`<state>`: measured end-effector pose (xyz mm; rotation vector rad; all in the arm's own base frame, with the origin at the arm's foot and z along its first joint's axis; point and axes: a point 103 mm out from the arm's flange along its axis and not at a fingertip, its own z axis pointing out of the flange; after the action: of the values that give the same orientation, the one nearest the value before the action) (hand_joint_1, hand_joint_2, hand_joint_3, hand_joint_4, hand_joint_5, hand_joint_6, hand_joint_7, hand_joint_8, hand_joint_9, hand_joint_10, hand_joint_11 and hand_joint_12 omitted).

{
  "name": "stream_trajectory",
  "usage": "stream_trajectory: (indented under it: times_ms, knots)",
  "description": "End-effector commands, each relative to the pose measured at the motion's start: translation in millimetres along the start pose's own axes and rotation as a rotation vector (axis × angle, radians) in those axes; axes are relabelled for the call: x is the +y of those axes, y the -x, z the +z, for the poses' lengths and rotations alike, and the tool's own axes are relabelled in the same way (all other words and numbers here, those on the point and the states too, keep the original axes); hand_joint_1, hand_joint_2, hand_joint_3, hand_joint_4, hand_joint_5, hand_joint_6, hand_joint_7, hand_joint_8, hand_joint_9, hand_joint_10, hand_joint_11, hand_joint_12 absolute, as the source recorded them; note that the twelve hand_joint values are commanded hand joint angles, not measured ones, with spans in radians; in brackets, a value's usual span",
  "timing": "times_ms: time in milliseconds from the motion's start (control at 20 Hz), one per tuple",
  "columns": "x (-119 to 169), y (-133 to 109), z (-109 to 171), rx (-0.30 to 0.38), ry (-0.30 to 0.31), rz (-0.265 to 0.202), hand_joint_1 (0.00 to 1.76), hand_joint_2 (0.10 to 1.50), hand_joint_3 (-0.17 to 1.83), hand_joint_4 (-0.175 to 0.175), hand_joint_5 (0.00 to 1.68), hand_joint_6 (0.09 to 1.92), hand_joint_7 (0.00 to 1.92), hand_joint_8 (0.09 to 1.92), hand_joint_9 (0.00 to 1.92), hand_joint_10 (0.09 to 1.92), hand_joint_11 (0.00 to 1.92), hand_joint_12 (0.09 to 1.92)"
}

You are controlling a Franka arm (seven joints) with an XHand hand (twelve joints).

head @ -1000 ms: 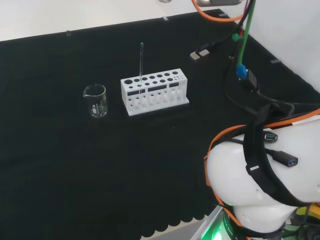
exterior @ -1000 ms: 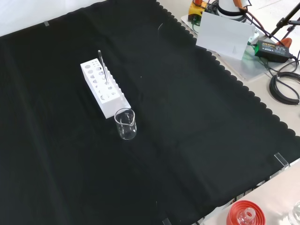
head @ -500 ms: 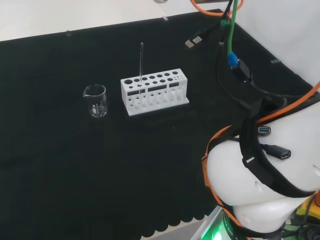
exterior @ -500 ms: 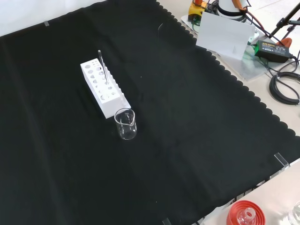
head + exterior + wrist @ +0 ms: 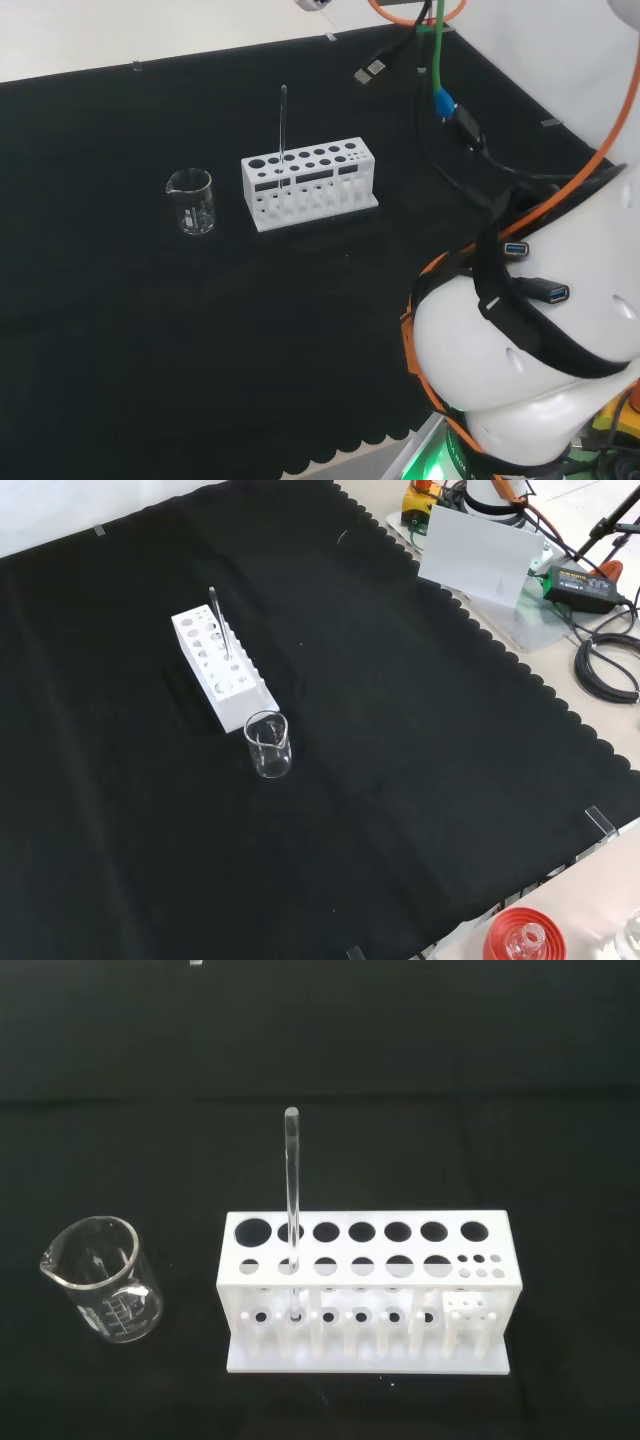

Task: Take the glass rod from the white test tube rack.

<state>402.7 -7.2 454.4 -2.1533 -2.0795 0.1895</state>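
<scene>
The white test tube rack (image 5: pixel 310 185) stands on the black cloth left of the middle in the head view, and upper left in the front view (image 5: pixel 222 667). The clear glass rod (image 5: pixel 282 125) stands upright in it, in a hole near the rack's beaker end. It rises well above the top plate (image 5: pixel 220 625). In the wrist view the rack (image 5: pixel 365 1290) and the rod (image 5: pixel 292 1200) appear whole and at some distance, with nothing touching them.
An empty glass beaker (image 5: pixel 191 202) stands just off the rack's end, seen also in the front view (image 5: pixel 268 746) and the wrist view (image 5: pixel 102 1280). The arm's white links (image 5: pixel 530 340) and cables (image 5: pixel 450 110) hang at the head view's right. A red ribbed stand (image 5: pixel 523 937) sits off the cloth's corner.
In the head view the arm's links and the hanging cables have shifted up and to the left. The rack, rod and beaker have not moved.
</scene>
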Motion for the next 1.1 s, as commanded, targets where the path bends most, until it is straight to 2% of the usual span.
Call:
stream_trajectory:
  times_ms: [50,550,1000,1100]
  knots:
    - [34.3,-1.6,12.5,0.01,-0.039,-0.024,0.59,0.87,0.46,-0.019,0.27,0.09,0.12,0.78,0.15,0.95,0.03,1.5]
    - [70.0,-7.9,34.0,-0.003,-0.093,-0.07,0.6,0.88,0.48,-0.028,0.31,0.09,0.25,0.84,0.39,0.93,0.33,1.41]
    - [88.9,-9.1,61.2,0.013,-0.127,-0.101,0.62,0.88,0.49,-0.039,0.35,0.09,0.3,0.86,0.5,0.91,0.43,1.38]
    - [92.5,-8.3,69.3,0.037,-0.142,-0.098,0.62,0.88,0.49,-0.04,0.36,0.09,0.31,0.86,0.51,0.91,0.45,1.38]
